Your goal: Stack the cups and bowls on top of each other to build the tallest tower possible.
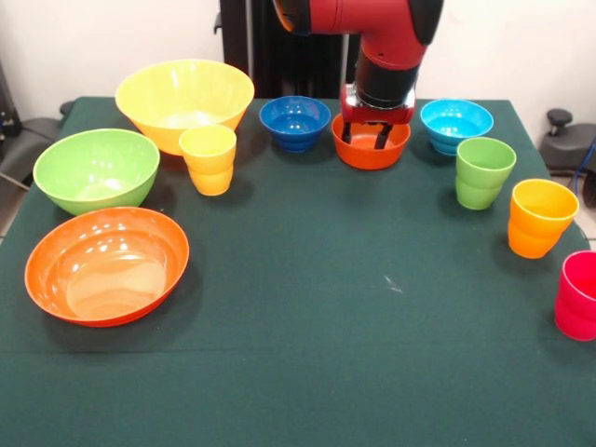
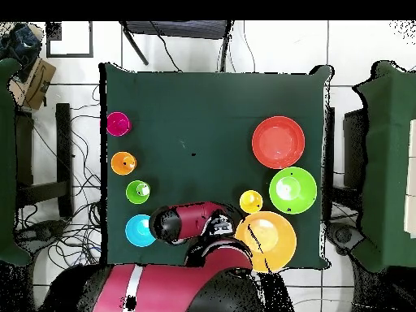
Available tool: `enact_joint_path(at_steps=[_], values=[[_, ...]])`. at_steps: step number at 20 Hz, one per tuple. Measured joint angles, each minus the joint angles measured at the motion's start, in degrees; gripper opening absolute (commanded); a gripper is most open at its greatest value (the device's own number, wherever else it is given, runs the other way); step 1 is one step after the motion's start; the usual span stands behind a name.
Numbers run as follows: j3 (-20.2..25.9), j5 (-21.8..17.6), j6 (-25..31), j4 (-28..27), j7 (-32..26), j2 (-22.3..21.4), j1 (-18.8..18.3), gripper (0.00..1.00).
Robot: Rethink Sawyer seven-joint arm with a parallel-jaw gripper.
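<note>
1. The end effector point(image 1: 371, 136) is hanging open inside the small orange bowl point(image 1: 371, 149) at the desk's point(image 1: 307, 307) robot-side edge, one finger point(image 1: 350, 132) near the rim and the other finger point(image 1: 383, 137) nearer the middle; it is not yet gripping.
2. Judging from this, closing squarely on the rim wall and lifting straight up is keeping the dark blue bowl point(image 1: 294, 121) and light blue bowl point(image 1: 456, 124) undisturbed.
3. No tower is standing yet.
4. The front view is showing the open fingers; overhead, the arm point(image 2: 191, 223) is hiding that bowl, while showing every piece sitting apart.
</note>
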Motion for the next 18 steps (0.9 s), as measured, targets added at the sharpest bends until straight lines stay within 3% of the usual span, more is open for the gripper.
enact_joint_path(at_steps=[18], values=[[0.85, -2.13, 0.02, -0.17, 0.00, -0.17, -0.58, 1.00]])
